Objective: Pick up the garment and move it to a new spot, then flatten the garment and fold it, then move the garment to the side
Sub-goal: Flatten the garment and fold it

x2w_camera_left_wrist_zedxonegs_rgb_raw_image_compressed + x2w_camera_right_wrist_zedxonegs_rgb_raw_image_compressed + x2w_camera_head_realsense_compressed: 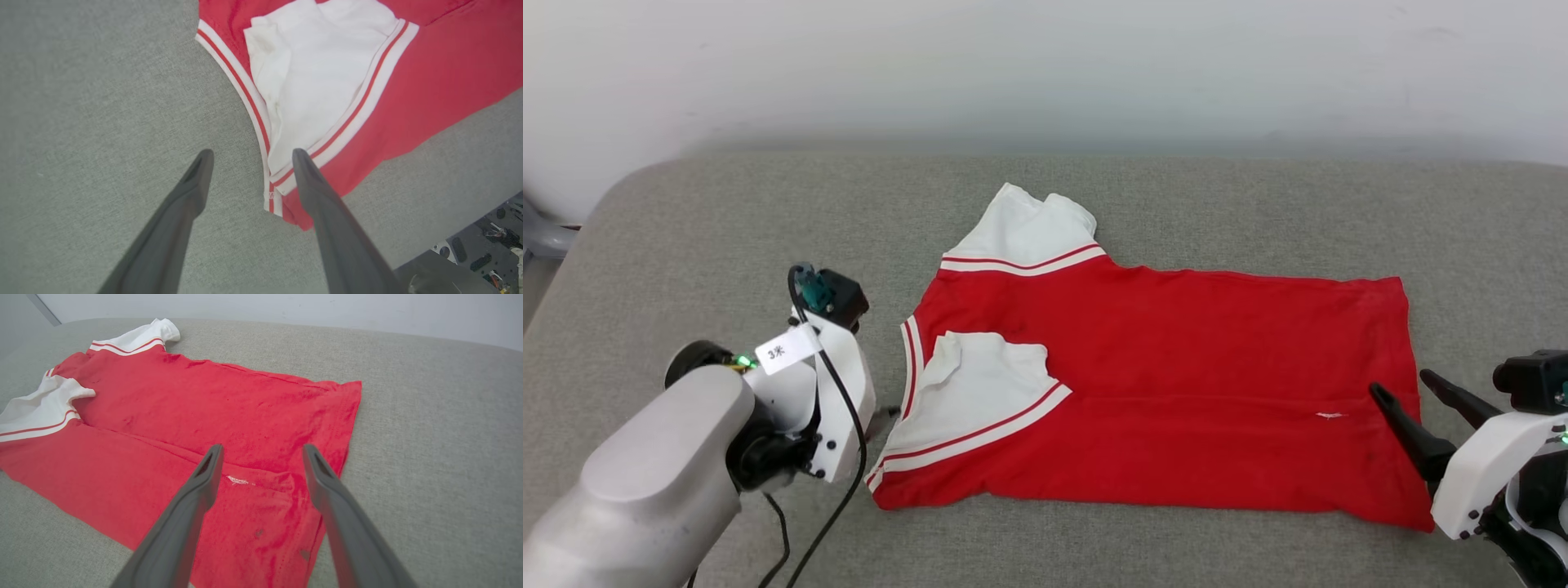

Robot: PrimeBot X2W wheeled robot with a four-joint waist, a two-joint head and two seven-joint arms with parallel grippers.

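The garment (1176,367) lies flat on the grey cushion, neck end to the left and hem to the right, plain red side up with its print hidden. The near white sleeve (980,392) is folded onto the body; the far sleeve (1025,233) sticks out toward the wall. My left gripper (252,157) is open, well above the neck-end corner by the near sleeve, one finger over bare cushion and the other over the sleeve's striped edge. My right gripper (1401,384) is open and empty well above the middle of the hem, its fingers (204,482) pointing left along the shirt.
The grey upholstered surface (727,229) runs wide on all sides of the shirt and meets a white wall (1045,65) at the back. Its front edge and the robot's base (482,253) show in the left wrist view. A cable hangs from my left wrist (825,384).
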